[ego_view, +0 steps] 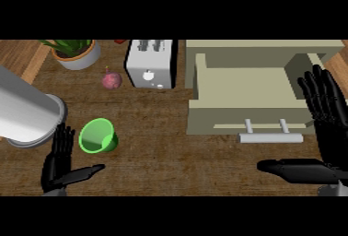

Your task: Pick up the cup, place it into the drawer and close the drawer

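Note:
A green cup [99, 136] stands upright on the wooden counter, its mouth facing up. My left hand [60, 165] is just below and left of it, open, fingers straight up and thumb pointing right, apart from the cup. The beige drawer [239, 117] stands pulled open at the right, empty inside, with a grey handle [269, 137] on its front. My right hand [325, 138] is open at the drawer's right side, fingers stretched up along the edge, thumb pointing left below the handle.
A white toaster [151, 63] stands behind the counter's middle. A potted plant [76, 51] is at the back left, with a purple onion-like vegetable [111, 80] beside it. A big grey cylinder [26, 113] fills the left edge above my left hand.

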Controlling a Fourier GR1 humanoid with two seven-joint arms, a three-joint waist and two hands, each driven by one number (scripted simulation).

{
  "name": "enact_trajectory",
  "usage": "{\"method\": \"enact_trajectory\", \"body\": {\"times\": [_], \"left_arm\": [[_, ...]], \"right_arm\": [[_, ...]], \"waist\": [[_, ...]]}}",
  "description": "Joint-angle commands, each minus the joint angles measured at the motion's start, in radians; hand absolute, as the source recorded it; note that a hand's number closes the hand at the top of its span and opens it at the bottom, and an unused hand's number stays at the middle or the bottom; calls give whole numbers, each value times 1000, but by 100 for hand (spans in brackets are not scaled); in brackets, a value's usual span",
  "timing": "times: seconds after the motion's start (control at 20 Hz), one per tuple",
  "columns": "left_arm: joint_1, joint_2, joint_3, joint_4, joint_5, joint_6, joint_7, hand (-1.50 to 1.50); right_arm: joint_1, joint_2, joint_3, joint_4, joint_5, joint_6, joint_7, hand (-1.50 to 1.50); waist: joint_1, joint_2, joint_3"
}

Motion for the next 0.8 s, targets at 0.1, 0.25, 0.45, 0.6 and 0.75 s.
{"method": "enact_trajectory", "body": {"times": [0.1,0.25,0.45,0.6,0.75], "left_arm": [[-97,10,22,281,-17,-6,-210,-150],[-111,21,-2,260,-9,0,-171,-150],[-214,62,27,506,-45,-28,-323,-150],[-233,55,27,502,-35,-12,-309,-150],[-265,38,35,550,-42,-14,-338,-150]], "right_arm": [[14,-14,-14,-46,-27,33,38,-150],[-22,-25,-47,8,-39,49,8,-150],[-12,-2,-24,81,-3,40,-71,-150],[3,15,-14,40,-7,27,-20,-150],[-22,25,14,65,36,14,-49,-150]], "waist": [[-4,0,0],[1,-1,0],[-7,4,-1],[-5,2,-1],[-14,7,-3]]}}
